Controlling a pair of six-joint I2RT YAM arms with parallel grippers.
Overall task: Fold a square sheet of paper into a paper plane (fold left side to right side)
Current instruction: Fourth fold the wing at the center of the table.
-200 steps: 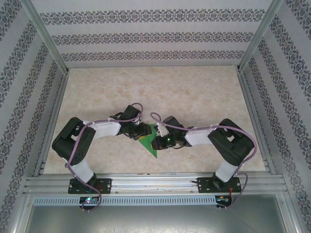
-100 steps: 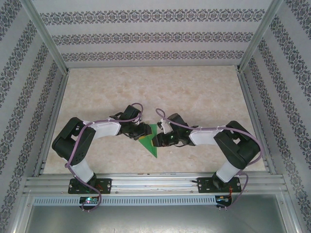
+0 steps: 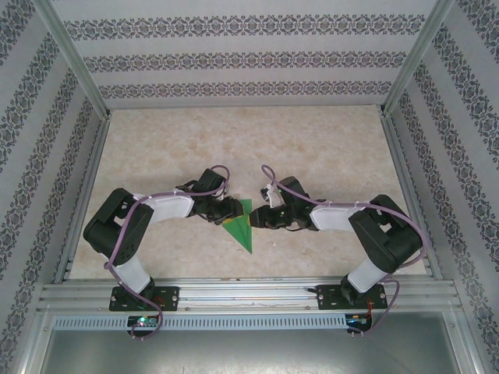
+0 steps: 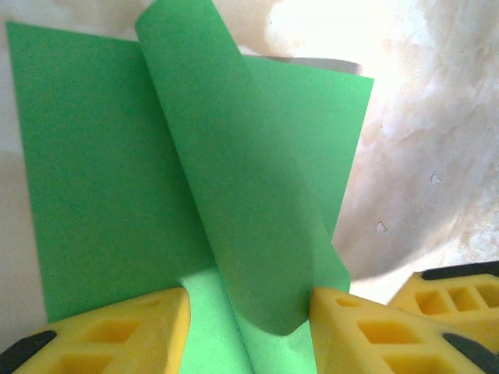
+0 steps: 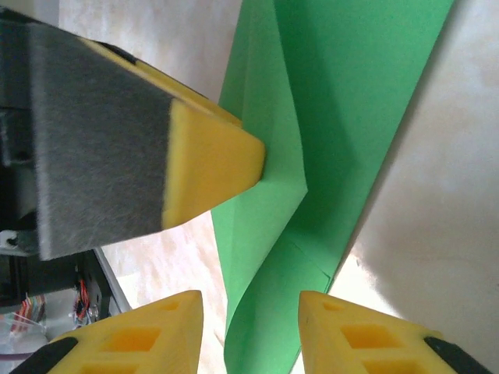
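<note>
My left gripper (image 4: 249,300) is released, its two yellow fingers (image 4: 117,335) parted and set down astride the sheet of paper (image 4: 101,156). Flat green runs out ahead of both tips, and between them a loose flap curls upward, its lower end right against the inner side of my right-hand finger. Nothing is pinched there. My right gripper (image 5: 249,304) is likewise unclenched, with a raised green fold climbing out of the gap between its fingers (image 5: 374,335). The flat part of the sheet stretches ahead to a straight edge on the marbled table (image 5: 452,234). One finger of my left gripper, yellow tip and grey pad, comes in from the left ahead of my right fingers, and its tip touches that raised fold. From above, the sheet of paper (image 3: 240,230) is a narrow pointed wedge between the facing tips of my left gripper (image 3: 228,212) and my right gripper (image 3: 257,220), its point reaching past them toward my bases.
</note>
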